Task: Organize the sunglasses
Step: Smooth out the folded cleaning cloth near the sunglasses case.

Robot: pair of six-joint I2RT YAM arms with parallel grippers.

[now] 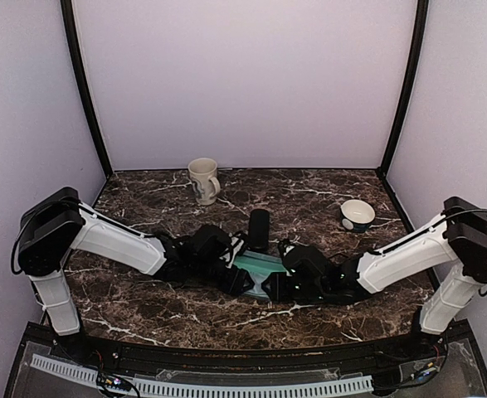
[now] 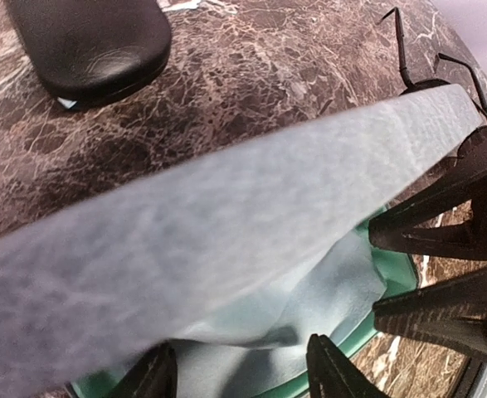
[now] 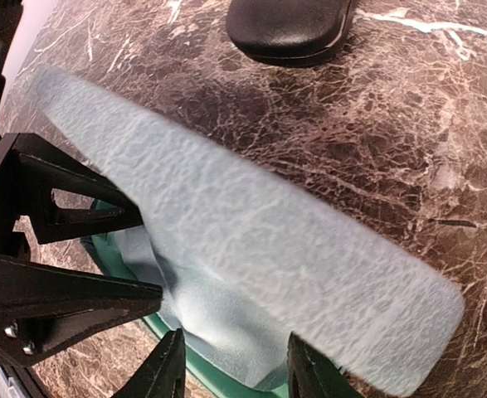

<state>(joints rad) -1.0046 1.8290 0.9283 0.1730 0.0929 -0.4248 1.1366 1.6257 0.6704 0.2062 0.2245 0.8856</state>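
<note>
The grey-blue rectangular case lies open at the table's middle, between both grippers. Its textured lid stands raised over a green inner shell that holds a pale blue cloth. The lid and the cloth also show in the right wrist view. My left gripper is open, its fingertips over the cloth at the case's near rim. My right gripper is open at the same rim, further right. Each gripper faces the other along the case. No sunglasses show clearly; the lid hides the inside.
The black oblong case lies shut just behind the open case; it also shows in the left wrist view and the right wrist view. A cream mug stands at the back left. A small bowl sits at the right.
</note>
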